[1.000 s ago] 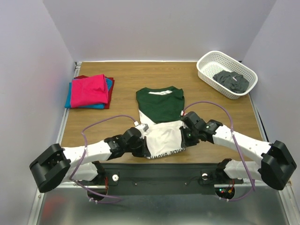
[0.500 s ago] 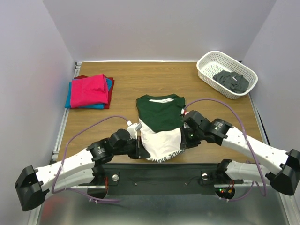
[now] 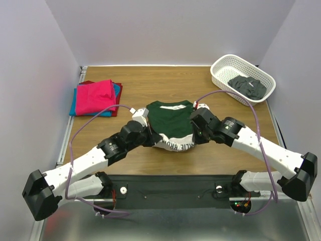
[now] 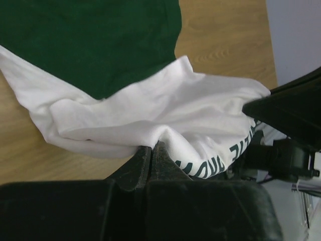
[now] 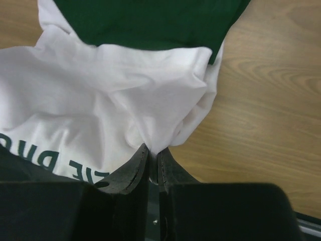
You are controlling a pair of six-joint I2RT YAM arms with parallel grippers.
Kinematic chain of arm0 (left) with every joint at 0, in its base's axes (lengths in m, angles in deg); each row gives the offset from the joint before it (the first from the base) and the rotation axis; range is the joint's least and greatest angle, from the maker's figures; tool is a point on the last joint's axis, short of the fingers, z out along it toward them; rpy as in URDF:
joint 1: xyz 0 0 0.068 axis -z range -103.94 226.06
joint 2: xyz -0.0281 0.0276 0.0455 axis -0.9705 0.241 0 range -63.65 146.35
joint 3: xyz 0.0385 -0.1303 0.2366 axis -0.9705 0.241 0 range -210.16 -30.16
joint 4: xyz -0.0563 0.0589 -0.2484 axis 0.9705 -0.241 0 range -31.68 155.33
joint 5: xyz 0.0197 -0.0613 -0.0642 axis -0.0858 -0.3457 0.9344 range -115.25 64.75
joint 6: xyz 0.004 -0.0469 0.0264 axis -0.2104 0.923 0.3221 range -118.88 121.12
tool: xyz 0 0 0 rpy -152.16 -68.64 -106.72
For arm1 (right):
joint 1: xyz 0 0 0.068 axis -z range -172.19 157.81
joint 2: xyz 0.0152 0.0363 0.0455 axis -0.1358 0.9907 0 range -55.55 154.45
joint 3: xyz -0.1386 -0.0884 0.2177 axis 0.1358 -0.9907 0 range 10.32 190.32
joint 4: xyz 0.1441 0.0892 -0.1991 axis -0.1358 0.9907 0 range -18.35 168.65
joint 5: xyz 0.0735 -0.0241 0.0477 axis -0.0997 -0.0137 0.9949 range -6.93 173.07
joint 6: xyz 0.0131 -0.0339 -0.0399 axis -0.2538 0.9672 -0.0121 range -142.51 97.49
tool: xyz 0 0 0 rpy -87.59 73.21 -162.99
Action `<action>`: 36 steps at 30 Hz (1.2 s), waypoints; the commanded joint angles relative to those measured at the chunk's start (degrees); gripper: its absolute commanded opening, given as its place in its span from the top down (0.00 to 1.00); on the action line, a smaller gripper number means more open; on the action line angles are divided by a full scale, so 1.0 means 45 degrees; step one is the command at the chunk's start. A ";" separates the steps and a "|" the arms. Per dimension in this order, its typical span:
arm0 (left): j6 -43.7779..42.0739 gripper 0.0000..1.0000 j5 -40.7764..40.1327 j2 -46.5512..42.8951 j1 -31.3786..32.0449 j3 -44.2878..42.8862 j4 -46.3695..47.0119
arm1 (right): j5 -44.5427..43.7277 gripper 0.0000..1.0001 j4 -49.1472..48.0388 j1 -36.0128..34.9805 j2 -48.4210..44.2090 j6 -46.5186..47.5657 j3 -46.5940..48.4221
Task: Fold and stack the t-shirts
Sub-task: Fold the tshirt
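Observation:
The white t-shirt with a dark green upper half lies in the middle of the table, its white lower half lifted and carried toward the collar. My left gripper (image 3: pixel 150 138) is shut on the left corner of the white hem (image 4: pixel 150 135). At the opposite corner my right gripper (image 3: pixel 194 134) is shut on the white cloth (image 5: pixel 155 125). Dark lettering shows along the raised fold (image 3: pixel 175 146). A stack of folded t-shirts (image 3: pixel 95 97), magenta on top over blue and red, sits at the back left.
A white lattice basket (image 3: pixel 220 75) at the back right holds a dark grey garment (image 3: pixel 247 87). Bare wooden tabletop (image 3: pixel 150 83) lies between the stack, the shirt and the basket. Purple cables arch over both arms.
Both grippers have carried the shirt's white hem away from the near edge toward the collar, folding the lower half up over the green part.

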 commanded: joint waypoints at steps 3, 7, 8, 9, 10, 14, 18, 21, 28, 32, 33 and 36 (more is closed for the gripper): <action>-0.1420 1.00 -0.0257 0.0621 -0.1006 -0.1287 0.1362 | -0.2794 1.00 -0.0723 -0.0047 0.0681 0.0753 0.1577; -0.1831 1.00 0.0461 0.1109 -0.1651 -0.1580 0.1616 | -0.3303 1.00 -0.0762 0.0187 0.1365 0.1085 0.2261; -0.1967 1.00 0.0582 0.1187 -0.1903 -0.1620 0.1751 | -0.3401 1.00 -0.0782 0.0226 0.1598 0.1221 0.2378; -0.2026 1.00 0.0680 0.1265 -0.2003 -0.1659 0.1811 | -0.3421 1.00 -0.0898 0.0285 0.1716 0.1299 0.2592; -0.2065 1.00 0.0758 0.1421 -0.2100 -0.1756 0.1850 | -0.3460 1.00 -0.0957 0.0401 0.1814 0.1378 0.2691; -0.2455 1.00 0.1110 0.1851 -0.2686 -0.1952 0.2143 | -0.3460 1.00 -0.1172 0.0831 0.2381 0.1885 0.3140; -0.2690 1.00 0.1442 0.2359 -0.3349 -0.2206 0.2552 | -0.3324 1.00 -0.1445 0.1533 0.2713 0.2197 0.3414; -0.2846 1.00 0.1813 0.2710 -0.3624 -0.2401 0.3001 | -0.3051 1.00 -0.1738 0.1847 0.2850 0.2490 0.3551; -0.3100 1.00 0.2769 0.3493 -0.3976 -0.3143 0.3374 | -0.2427 1.00 -0.2188 0.2356 0.3397 0.2902 0.4000; -0.3237 1.00 0.3180 0.3025 -0.3976 -0.3027 0.2867 | -0.1412 1.00 -0.2188 0.2375 0.2930 0.2902 0.3572; -0.3257 1.00 0.3278 0.2889 -0.3976 -0.2949 0.2499 | -0.0791 1.00 -0.2169 0.2375 0.2735 0.2902 0.3358; -0.3393 1.00 0.3610 0.2283 -0.3977 -0.2423 0.1795 | 0.0556 1.00 -0.2072 0.2375 0.1817 0.2746 0.2499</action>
